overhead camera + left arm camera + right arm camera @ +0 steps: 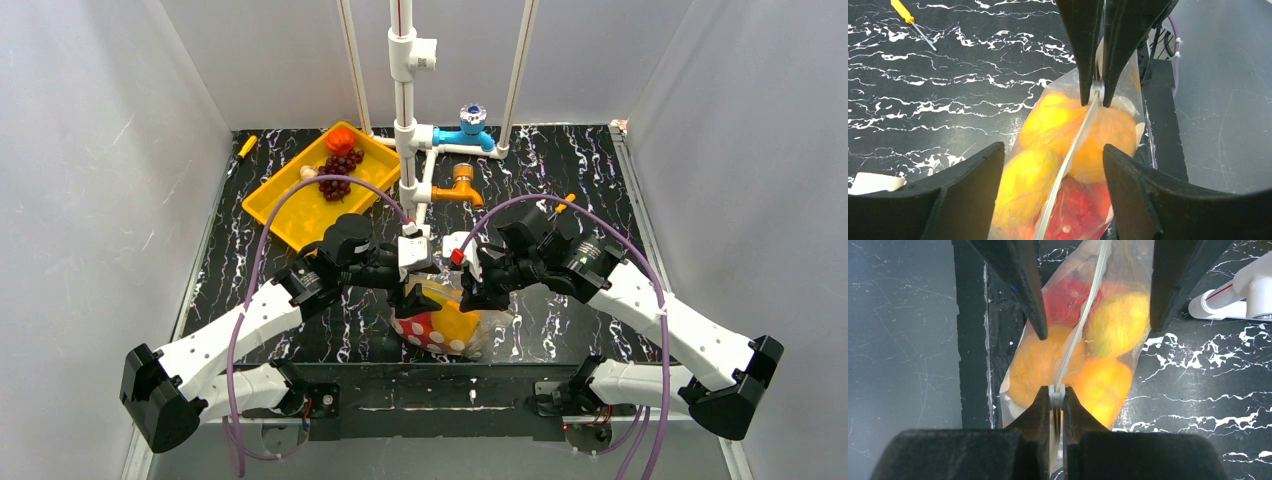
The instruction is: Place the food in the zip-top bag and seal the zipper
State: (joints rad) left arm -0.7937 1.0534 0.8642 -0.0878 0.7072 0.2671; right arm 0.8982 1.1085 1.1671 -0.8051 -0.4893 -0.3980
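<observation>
Pale grey walls point(100, 150) close me in left, right and far; my bench point(570, 180) is black with white veining.

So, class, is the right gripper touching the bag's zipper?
Touching. The right wrist view shows the right gripper pinching the end of the zipper, with no gap between them.

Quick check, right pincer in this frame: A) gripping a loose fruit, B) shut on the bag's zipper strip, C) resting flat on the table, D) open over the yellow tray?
B: in the right wrist view the right pincer is clamped tight on the end of the zipper.
</observation>
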